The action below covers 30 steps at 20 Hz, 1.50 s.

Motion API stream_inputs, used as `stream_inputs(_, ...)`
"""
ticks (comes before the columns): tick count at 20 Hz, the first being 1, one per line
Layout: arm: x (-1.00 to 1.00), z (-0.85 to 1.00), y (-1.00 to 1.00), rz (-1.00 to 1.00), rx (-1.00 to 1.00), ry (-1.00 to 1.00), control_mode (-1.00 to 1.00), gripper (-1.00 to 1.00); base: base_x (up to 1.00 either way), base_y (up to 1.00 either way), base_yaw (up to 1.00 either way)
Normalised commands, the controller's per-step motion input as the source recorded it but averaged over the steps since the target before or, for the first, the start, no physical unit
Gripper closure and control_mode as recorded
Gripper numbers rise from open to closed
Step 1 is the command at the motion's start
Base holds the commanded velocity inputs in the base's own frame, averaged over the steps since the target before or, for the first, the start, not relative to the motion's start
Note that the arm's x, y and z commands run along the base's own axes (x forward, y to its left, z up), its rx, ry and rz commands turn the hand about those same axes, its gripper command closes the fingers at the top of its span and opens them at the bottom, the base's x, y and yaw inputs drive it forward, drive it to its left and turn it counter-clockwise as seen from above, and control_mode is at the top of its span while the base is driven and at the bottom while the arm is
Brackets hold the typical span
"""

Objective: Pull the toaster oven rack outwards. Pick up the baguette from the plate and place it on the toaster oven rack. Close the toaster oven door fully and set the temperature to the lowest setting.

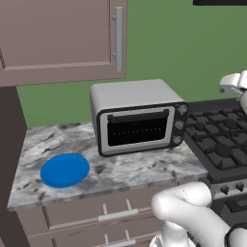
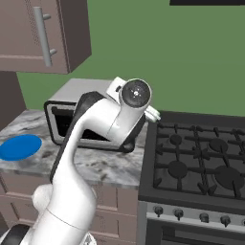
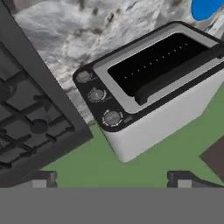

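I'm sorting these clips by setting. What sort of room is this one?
A kitchen, rendered rather than real: a toaster oven sits on a marbled counter beside a black gas stove, with a wall cabinet above and drawers below.

black stove point(image 2: 201, 162), marble counter point(image 1: 140, 169), brown cabinet point(image 1: 58, 34), green wall point(image 2: 158, 57)

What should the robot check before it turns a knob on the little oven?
1. Toaster oven door shut: ok, it sits flat against the front, handle bar on top.
2. Plate bare: ok, nothing lies on it.
3. Baguette behind the door's glass: cannot tell, the glass is dark.
4. Tool open and holding nothing: ok.
5. Knobs free to reach: ok, nothing stands in front of them.
6. Which knob sets the heat: cannot tell.
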Motion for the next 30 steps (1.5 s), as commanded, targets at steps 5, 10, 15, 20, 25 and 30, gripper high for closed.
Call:
stream_inputs(5, -0.15, 0.0, 0.39, -0.22, 0.16, -0.26, -1.0, -1.0, 0.0, 0.0, 0.0)
stream_inputs(10, 0.12, 0.0, 0.36, -0.22, 0.04, 0.03, -1.0, -1.0, 0.0, 0.0, 0.0)
stream_inputs(15, -0.14, 0.06, 0.05, -0.73, 0.43, -0.01, -1.0, -1.0, 0.0, 0.0, 0.0)
stream_inputs(20, -0.34, 0.23, 0.0, -0.67, 0.58, 0.0, -1.0, -1.0, 0.0, 0.0, 0.0)
stream_inputs(25, -0.36, 0.19, 0.01, -0.61, 0.7, -0.06, -1.0, -1.0, 0.0, 0.0, 0.0)
stream_inputs(30, -0.13, -0.03, 0.1, -0.41, 0.96, -0.25, -1.0, -1.0, 0.0, 0.0, 0.0)
